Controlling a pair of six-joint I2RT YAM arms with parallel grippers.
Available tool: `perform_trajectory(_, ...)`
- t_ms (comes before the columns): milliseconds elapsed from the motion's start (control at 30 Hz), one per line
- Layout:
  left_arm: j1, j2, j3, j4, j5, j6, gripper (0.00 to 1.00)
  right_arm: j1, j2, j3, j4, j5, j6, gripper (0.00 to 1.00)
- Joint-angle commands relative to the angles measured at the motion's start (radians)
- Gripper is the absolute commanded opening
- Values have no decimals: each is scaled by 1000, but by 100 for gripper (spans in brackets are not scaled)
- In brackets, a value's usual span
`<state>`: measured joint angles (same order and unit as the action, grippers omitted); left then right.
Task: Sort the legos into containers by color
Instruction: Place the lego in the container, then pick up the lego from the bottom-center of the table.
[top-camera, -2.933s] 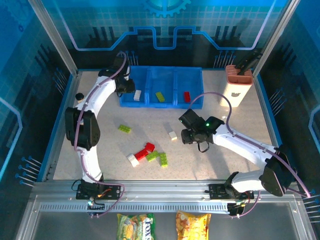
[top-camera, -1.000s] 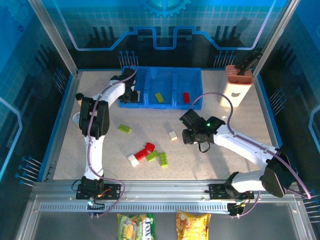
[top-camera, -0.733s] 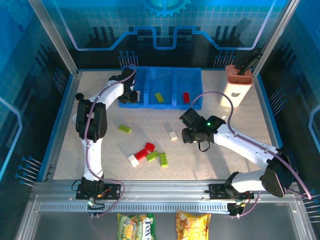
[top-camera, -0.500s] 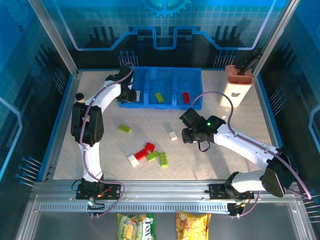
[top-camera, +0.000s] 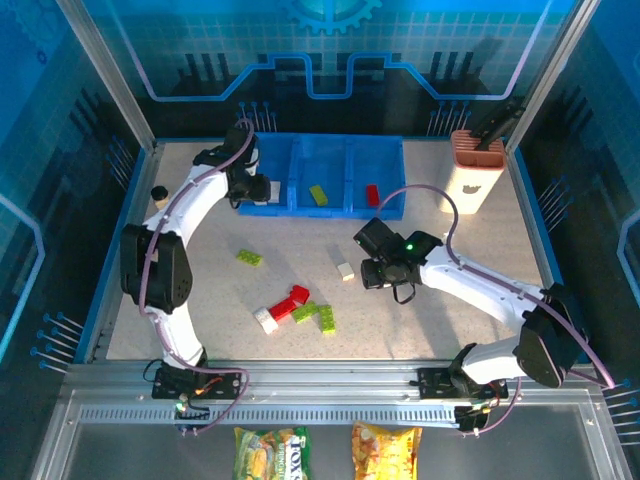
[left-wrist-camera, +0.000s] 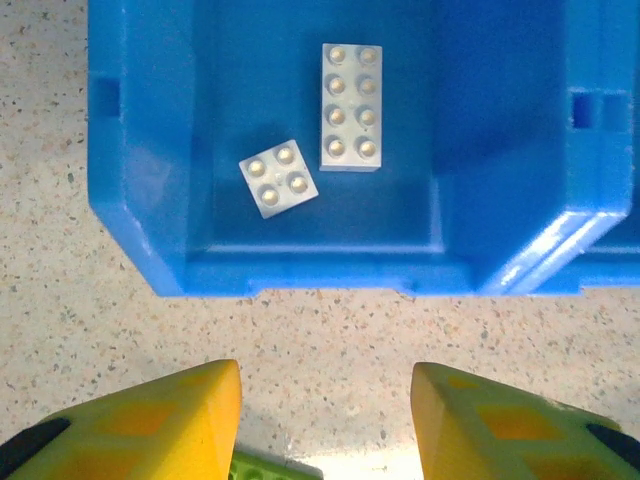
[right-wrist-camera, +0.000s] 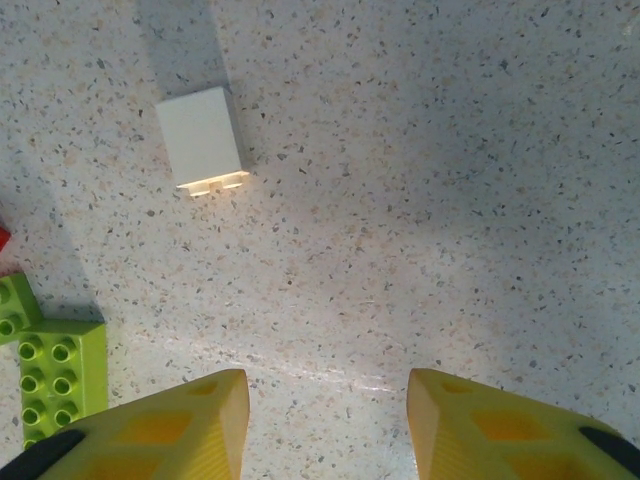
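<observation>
Backs left gripper (left-wrist-camera: 325, 420) off blue plastic tray (left-wrist-camera: 140, 200) toward near left, jaws apart, empty; leaves two white plastic bricks (left-wrist-camera: 350, 107) in left compartment (left-wrist-camera: 230, 90). Hovers right gripper (right-wrist-camera: 325, 420), likewise open, near loose white rectangular brick (right-wrist-camera: 203, 138).

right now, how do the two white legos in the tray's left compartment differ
The long white brick shows eight studs, two rows of four; the small white brick is square and shows four. The long white brick lies in line with the compartment walls; the small white brick is turned at an angle. The small one also sits nearer the tray's front wall. Both are white, studs up, in the same compartment of the blue tray.
</observation>
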<state>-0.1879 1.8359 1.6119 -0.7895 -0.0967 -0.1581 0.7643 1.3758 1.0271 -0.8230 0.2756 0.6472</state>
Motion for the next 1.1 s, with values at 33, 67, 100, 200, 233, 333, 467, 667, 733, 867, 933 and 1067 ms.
perform_trajectory(33, -1, -86, -44, -55, 32, 5, 49, 15, 23, 22, 11, -17, -3, 46)
perform_trajectory(67, -1, -102, -56, -57, 35, 7, 49, 16, 27, 23, 14, -20, -3, 46)
perform_trajectory(100, 1, -115, -70, -59, 37, 9, 49, 16, 32, 23, 16, -22, -3, 46)
perform_trajectory(200, 10, -161, -115, -61, 52, 12, 49, 19, 50, 25, 20, -29, -4, 46)
perform_trajectory(233, 17, -176, -132, -60, 60, 11, 49, 20, 57, 27, 23, -31, -4, 46)
perform_trajectory(333, 37, -225, -176, -62, 82, 13, 49, 24, 75, 33, 27, -37, -6, 46)
perform_trajectory(467, 69, -282, -220, -57, 100, 20, 50, 33, 100, 37, 34, -46, -3, 46)
perform_trajectory(667, 107, -334, -281, -25, 109, 50, 50, 52, 150, 66, 35, -55, -4, 46)
perform_trajectory(733, 112, -350, -305, -6, 105, 66, 50, 56, 166, 76, 35, -58, -5, 46)
perform_trajectory(867, 123, -372, -351, 40, 102, 80, 49, 67, 194, 94, 33, -62, -4, 46)
perform_trajectory(933, 126, -382, -367, 64, 108, 73, 49, 74, 206, 99, 30, -64, -3, 46)
perform_trajectory(1067, 133, -387, -390, 99, 134, 68, 49, 85, 222, 99, 26, -68, 3, 46)
